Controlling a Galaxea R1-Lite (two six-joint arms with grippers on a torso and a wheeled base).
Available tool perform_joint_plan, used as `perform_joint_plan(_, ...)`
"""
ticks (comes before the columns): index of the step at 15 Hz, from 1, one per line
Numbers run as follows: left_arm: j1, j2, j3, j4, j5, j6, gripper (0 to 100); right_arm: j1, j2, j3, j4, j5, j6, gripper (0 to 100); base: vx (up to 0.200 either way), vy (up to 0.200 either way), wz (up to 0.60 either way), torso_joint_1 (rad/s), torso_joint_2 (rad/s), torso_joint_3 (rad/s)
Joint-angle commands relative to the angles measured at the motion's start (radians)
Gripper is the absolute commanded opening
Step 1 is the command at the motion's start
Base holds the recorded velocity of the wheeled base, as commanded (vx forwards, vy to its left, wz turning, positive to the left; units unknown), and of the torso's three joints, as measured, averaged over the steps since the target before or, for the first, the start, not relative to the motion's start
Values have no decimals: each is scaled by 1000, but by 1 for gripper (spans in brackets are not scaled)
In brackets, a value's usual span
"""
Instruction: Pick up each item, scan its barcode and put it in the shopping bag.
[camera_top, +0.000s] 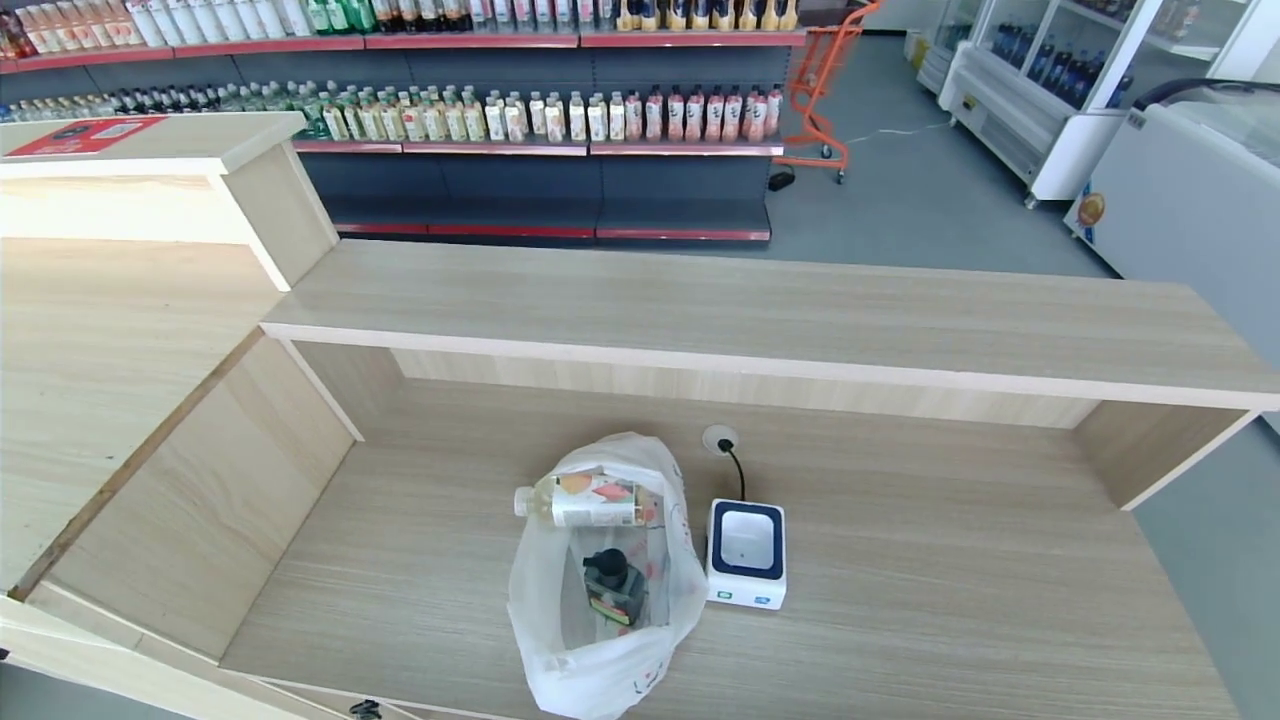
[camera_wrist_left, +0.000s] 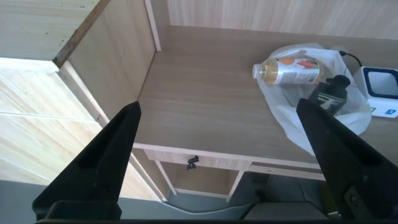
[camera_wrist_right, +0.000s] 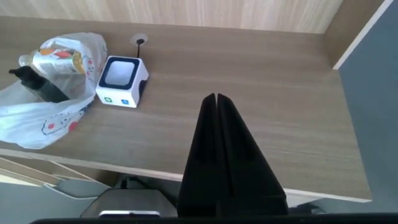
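Observation:
A white plastic shopping bag (camera_top: 600, 610) lies open on the wooden counter. A pale drink bottle (camera_top: 585, 500) lies across its mouth, and a dark bottle with a black cap (camera_top: 612, 585) sits deeper inside. Beside the bag stands the white and dark-blue barcode scanner (camera_top: 746, 552), its cable running to a hole in the counter. My left gripper (camera_wrist_left: 217, 155) hangs open off the counter's near-left corner, holding nothing; past it are the bag (camera_wrist_left: 311, 99) and scanner (camera_wrist_left: 380, 87). My right gripper (camera_wrist_right: 216, 134) is shut and empty above the counter's near edge, apart from the scanner (camera_wrist_right: 121, 81) and bag (camera_wrist_right: 43, 106).
The counter (camera_top: 950, 600) is walled by a raised ledge (camera_top: 760, 320) at the back and side panels left and right. Shelves of bottles (camera_top: 540, 115) and freezers (camera_top: 1180, 190) stand across the aisle.

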Motion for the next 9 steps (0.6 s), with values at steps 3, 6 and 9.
perform_joint_plan(3, -1, 1, 0, 0, -1, 7, 100, -1, 4, 0, 1, 0, -1, 0, 200, 0, 0, -2, -4, 1)
perform_joint_plan(6, -1, 0, 0, 0, 0, -2, 100, -1, 4, 0, 1, -1, 7, 0, 0, 0, 0, 0, 0, 0)
perform_joint_plan(9, -1, 0, 0, 0, -1, -2, 100, -1, 4, 0, 1, -1, 5, 0, 0, 0, 0, 0, 0, 0)
